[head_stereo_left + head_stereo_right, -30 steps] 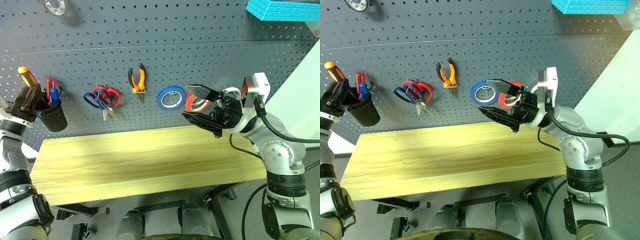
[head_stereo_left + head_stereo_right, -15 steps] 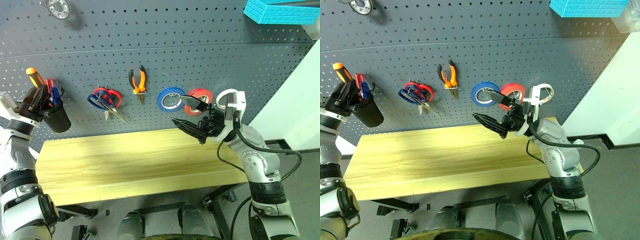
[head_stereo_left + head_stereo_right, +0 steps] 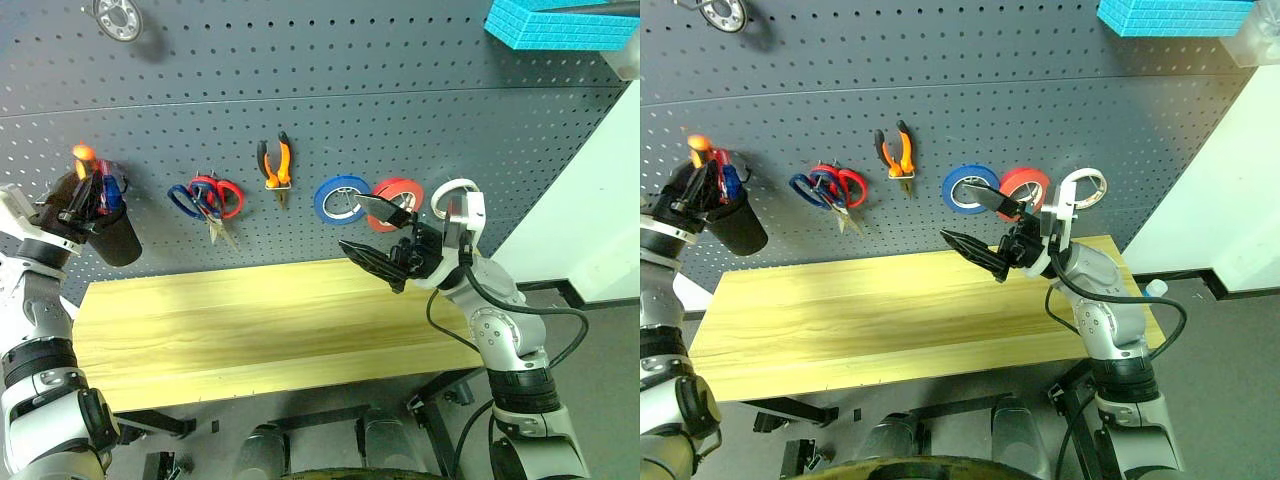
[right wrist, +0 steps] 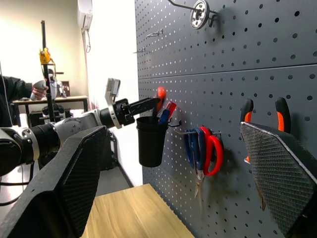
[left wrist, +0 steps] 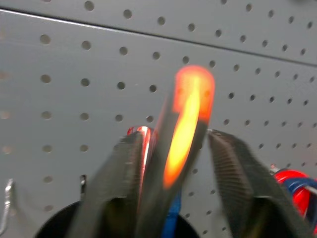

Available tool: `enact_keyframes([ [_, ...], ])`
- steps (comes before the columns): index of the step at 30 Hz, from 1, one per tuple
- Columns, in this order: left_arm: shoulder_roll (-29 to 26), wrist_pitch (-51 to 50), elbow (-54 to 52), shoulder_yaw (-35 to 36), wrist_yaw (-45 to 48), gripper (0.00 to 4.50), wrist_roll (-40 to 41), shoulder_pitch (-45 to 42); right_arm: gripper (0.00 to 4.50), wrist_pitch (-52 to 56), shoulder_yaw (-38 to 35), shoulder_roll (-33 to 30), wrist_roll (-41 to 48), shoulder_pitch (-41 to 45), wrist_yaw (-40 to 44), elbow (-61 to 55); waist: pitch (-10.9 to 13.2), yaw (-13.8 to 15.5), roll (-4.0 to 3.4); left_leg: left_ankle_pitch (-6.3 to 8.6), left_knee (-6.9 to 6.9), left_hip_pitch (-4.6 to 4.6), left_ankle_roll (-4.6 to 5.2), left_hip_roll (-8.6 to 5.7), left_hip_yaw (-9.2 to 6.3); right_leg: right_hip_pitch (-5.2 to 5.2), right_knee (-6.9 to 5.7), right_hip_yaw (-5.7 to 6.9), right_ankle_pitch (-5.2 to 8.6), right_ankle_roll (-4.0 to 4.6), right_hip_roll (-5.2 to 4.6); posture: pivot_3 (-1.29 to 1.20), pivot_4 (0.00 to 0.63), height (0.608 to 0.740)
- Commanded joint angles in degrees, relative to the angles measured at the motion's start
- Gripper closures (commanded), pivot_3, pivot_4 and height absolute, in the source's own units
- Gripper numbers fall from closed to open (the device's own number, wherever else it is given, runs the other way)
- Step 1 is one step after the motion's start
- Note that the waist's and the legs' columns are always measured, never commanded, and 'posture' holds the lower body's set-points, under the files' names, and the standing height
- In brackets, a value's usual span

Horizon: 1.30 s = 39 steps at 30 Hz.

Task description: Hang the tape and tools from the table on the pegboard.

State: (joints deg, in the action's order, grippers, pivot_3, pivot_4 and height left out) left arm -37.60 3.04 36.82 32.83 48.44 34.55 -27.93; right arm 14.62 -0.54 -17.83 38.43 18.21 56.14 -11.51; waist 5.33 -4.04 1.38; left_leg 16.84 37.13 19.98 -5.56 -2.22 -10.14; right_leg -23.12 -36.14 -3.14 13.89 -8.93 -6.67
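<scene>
The screwdriver (image 3: 82,168) stands upright, orange handle up, in the black cup (image 3: 108,236); left gripper (image 3: 75,195) spread around it; right gripper (image 3: 372,232) open, pointing left over the table (image 3: 250,320).

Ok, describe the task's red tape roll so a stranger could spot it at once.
On the dark grey pegboard, follow the hanging row rightward past the orange-handled pliers. The tape hangs between the blue roll and a white ring. It is the only wide, solid bright red roll.
</scene>
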Motion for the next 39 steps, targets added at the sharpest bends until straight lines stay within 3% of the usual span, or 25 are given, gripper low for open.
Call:
enact_keyframes([
  [1,-0.65,0.32,-2.78,1.39,-0.11,1.02,1.13,-0.3,0.0,-0.92,-0.26,0.01,0.09,0.29,0.35,-0.53,-0.01,-0.01,0.0,0.0,0.0,-0.01,0.0,0.0,0.0,0.01,0.0,0.0,0.0,0.0,0.0,-0.05,0.016,0.738],
  [4,-0.88,0.99,-3.5,2.26,-0.72,0.06,1.34,0.14,0.0,-0.87,-0.33,-0.09,0.06,0.25,0.35,-0.54,-0.02,-0.03,-0.01,0.0,-0.01,-0.04,0.0,0.0,0.0,0.02,0.0,-0.01,0.0,0.0,0.01,-0.05,0.018,0.738],
  [9,-1.18,-2.27,-13.39,4.42,-0.06,0.06,5.64,3.45,0.0,-0.92,-0.73,-0.65,-0.07,0.13,0.47,-0.47,-0.01,-0.05,-0.01,0.0,-0.01,-0.04,0.0,0.0,0.0,0.03,0.01,-0.03,0.0,0.0,0.01,-0.05,0.023,0.738],
  [12,-1.78,-6.86,-24.96,5.41,-0.49,0.06,9.01,8.69,0.0,-1.09,-1.03,-1.15,-0.33,-0.09,0.5,-0.19,-0.01,-0.03,-0.02,0.0,-0.02,-0.03,0.0,0.0,0.01,0.03,0.02,-0.04,0.0,0.0,0.0,-0.05,0.029,0.738],
  [16,-1.92,-14.27,-42.75,5.21,2.51,0.06,12.81,23.57,0.0,-1.6,-0.76,-2.64,-1.55,-1.2,1.42,0.25,0.04,-0.11,-0.15,0.01,-0.07,-0.05,0.01,0.02,0.04,0.03,0.03,-0.09,0.01,0.01,0.01,-0.03,0.04,0.738],
  [20,-0.84,-15.79,-49.29,3.7,1.49,0.06,9.13,34.95,0.0,-4.47,1.27,-4.99,-6.75,-2.11,3.3,2.67,0.22,0.28,-0.48,0.04,-0.21,-0.46,0.06,0.02,0.25,0.33,0.06,-0.29,0.06,0.0,0.02,-0.01,0.045,0.738],
  [25,4.54,-9.82,-49.06,-0.59,-3.27,0.06,-0.63,39.75,0.0,-7.07,3.77,-7.48,-14.62,-2.46,2.31,9.14,0.28,1.62,-0.59,0.05,-0.08,-0.81,0.08,0.06,0.29,0.86,0.24,-0.29,0.36,0.1,0.09,0.01,0.052,0.738],
  [29,7.29,0.73,-43.87,-7.98,-2.87,0.06,-12.42,42.05,0.0,-10.63,2.68,-8.32,-18.34,-4.35,0.82,15.48,0.28,2.47,-0.59,0.05,-0.04,-0.77,0.08,0.06,0.29,0.85,0.25,-0.29,0.35,0.13,0.09,0.01,0.054,0.738],
  [39,10.18,11.04,-34.77,-15.15,-1.93,0.06,-18.86,45.26,0.0,-16.53,-4.74,-12.9,-18.16,-15.53,0.04,16.79,0.36,3.24,-0.73,0.14,-0.18,-0.57,0.24,0.06,0.34,0.82,0.77,-0.29,0.19,0.33,0.08,-0.02,0.06,0.738],
])
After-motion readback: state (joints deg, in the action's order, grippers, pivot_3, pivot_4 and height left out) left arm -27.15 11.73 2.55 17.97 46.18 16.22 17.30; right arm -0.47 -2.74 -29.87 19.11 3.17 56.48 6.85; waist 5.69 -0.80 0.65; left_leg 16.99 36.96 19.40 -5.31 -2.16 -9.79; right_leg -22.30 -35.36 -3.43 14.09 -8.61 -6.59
